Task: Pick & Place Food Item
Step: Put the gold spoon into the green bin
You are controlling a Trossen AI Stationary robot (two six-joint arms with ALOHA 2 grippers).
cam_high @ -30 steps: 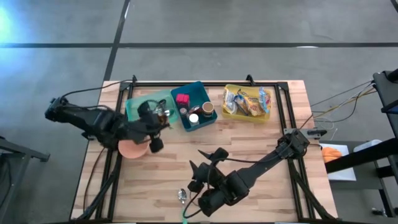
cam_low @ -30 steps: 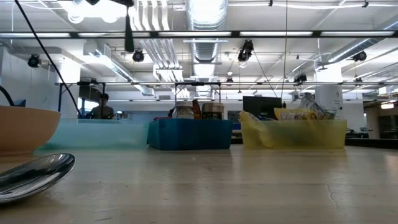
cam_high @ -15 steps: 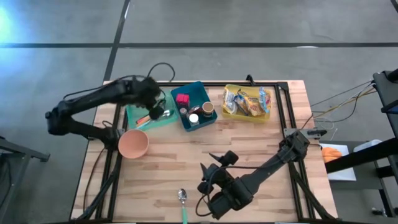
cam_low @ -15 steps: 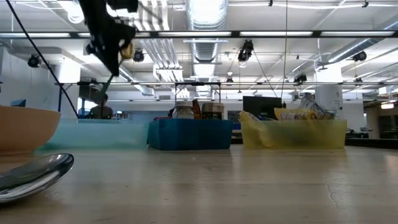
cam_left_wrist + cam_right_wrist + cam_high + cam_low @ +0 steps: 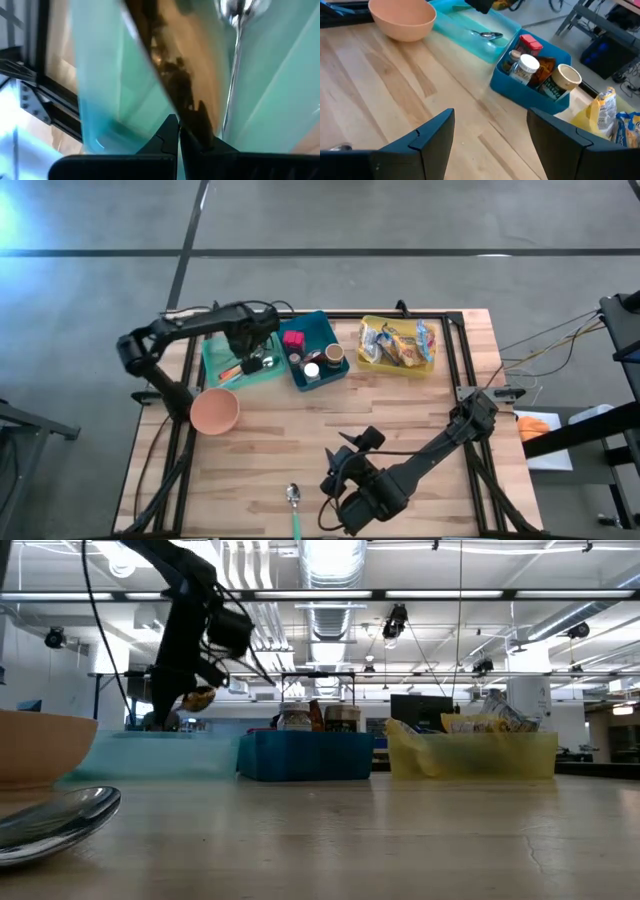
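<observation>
Gripping brown food item [image 5: 198,698], left claw [image 5: 250,360] over teal tray [image 5: 215,358].

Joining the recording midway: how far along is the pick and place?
Done: a brown food item is picked up. In hand: the left gripper, shut on it, holds it above the teal tray. Left: placing it; nothing shows in the pink bowl. The right gripper waits open near the spoon.
</observation>
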